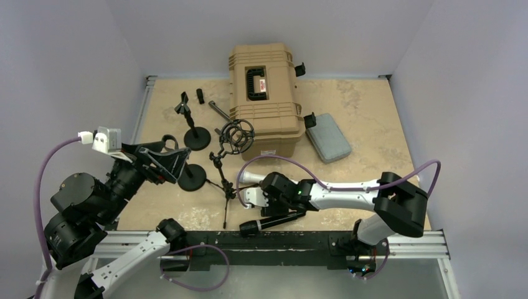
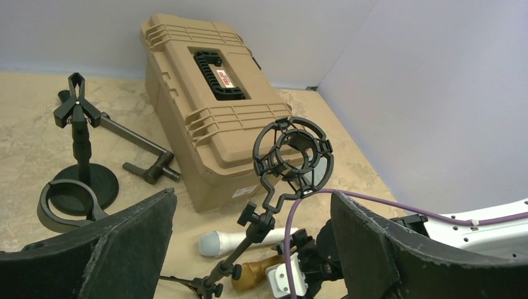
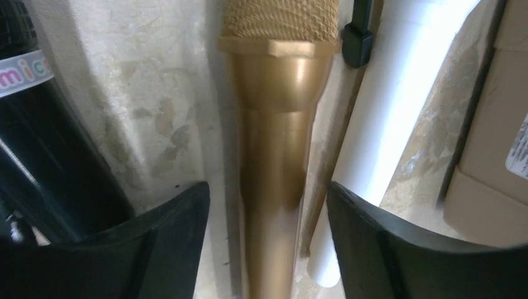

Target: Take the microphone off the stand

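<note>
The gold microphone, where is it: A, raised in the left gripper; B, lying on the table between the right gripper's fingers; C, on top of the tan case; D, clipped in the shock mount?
B: the gold microphone lies on the table, flanked by the open right gripper.

Shock mount (image 2: 322,163), gold microphone (image 2: 252,275), tan case (image 2: 212,124)
</note>
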{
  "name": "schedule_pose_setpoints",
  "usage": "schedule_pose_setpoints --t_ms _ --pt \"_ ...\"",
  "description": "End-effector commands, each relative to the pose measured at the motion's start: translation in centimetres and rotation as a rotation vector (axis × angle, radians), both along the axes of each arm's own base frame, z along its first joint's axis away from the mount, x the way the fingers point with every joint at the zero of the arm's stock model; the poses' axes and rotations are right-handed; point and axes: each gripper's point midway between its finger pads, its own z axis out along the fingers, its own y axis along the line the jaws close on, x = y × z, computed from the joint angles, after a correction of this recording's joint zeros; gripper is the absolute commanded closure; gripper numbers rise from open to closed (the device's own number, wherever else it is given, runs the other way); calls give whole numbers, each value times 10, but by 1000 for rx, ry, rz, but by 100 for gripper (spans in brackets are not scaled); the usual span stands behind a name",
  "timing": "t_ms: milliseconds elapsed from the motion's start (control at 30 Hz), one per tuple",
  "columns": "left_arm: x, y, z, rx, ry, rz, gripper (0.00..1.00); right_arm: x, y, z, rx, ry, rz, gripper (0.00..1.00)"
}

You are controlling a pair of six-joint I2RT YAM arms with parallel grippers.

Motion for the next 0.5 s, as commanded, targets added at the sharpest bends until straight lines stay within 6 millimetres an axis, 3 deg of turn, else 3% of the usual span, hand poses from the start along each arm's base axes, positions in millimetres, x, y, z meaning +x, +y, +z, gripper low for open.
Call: schedule_pose_setpoints --t_ms 0,100,200,300,467 --pt "0 4 4 -13 -9 19 9 12 6 20 81 -75 -39 22" --pt "1 3 2 -11 -3 21 9 16 9 38 141 -103 -62 10" --pt "3 3 1 -5 -1 23 9 19 16 72 253 -130 -100 2" --pt "5 2 -1 1 4 25 9 20 25 118 450 -134 -175 1" --pt "8 -2 -3 -3 8 23 9 15 19 185 803 -81 -341 1"
